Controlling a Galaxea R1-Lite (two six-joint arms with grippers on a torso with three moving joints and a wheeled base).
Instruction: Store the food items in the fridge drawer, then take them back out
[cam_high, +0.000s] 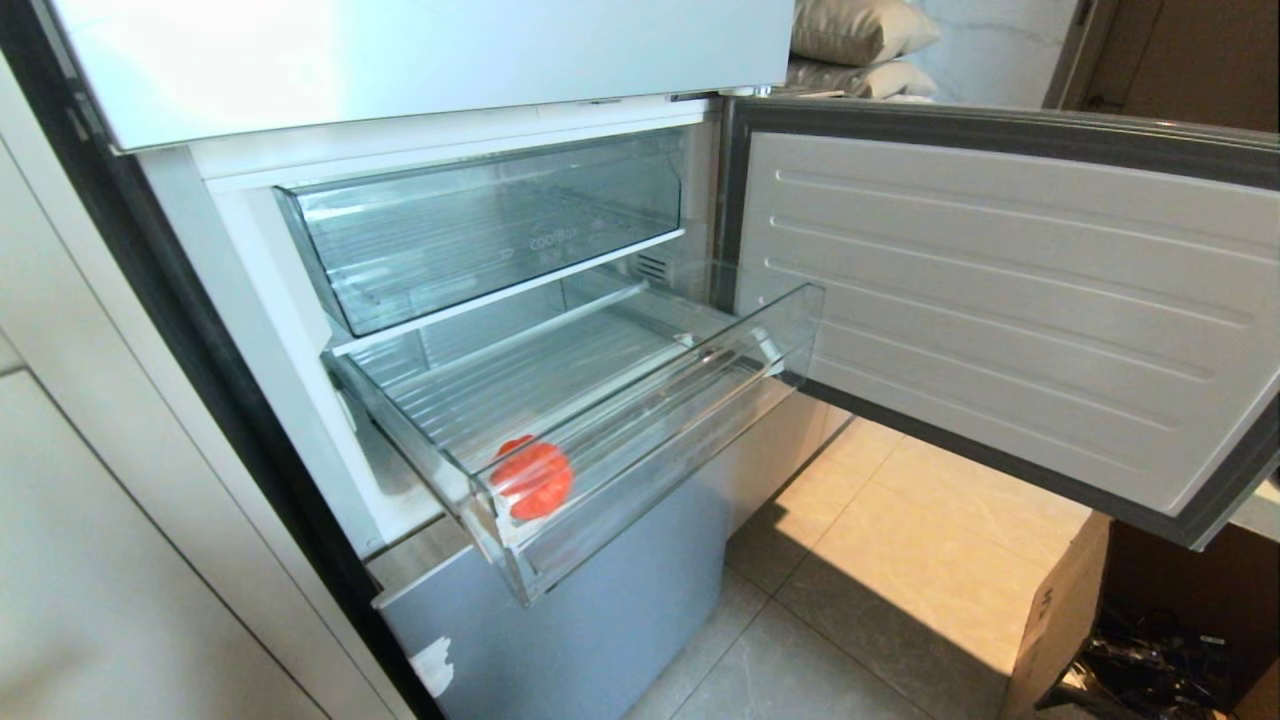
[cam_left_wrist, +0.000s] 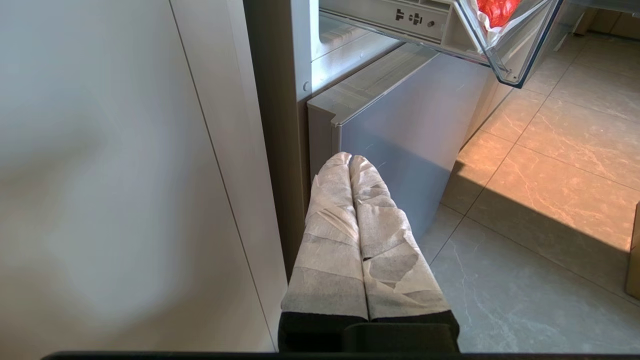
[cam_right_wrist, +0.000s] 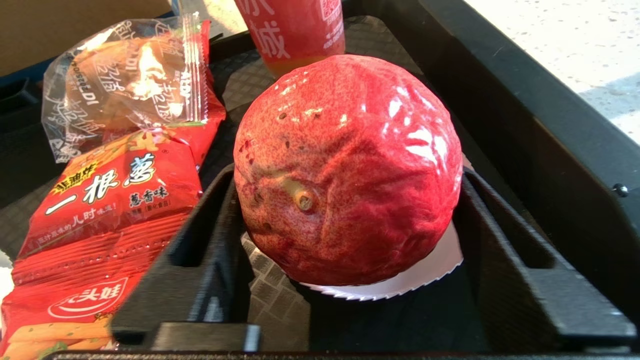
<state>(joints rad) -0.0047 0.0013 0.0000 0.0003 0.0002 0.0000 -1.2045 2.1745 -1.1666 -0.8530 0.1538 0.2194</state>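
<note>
Lower-centre, the fridge drawer (cam_high: 640, 400) holds one tomato (cam_high: 532, 478) — right end effector (cam_right_wrist: 345, 220) straddles a red fruit (cam_right_wrist: 347, 170) in a black tray (cam_right_wrist: 525, 100); left end effector (cam_left_wrist: 350, 165) pressed closed.

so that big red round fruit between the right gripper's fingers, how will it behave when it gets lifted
The red fruit looks round, so it would probably roll if set down loosely. Its glossy, plastic-looking skin may slip against the right gripper, whose black fingers flank it. Its dented, creased surface suggests a light, hollow shell that could give under a hard squeeze.
</note>
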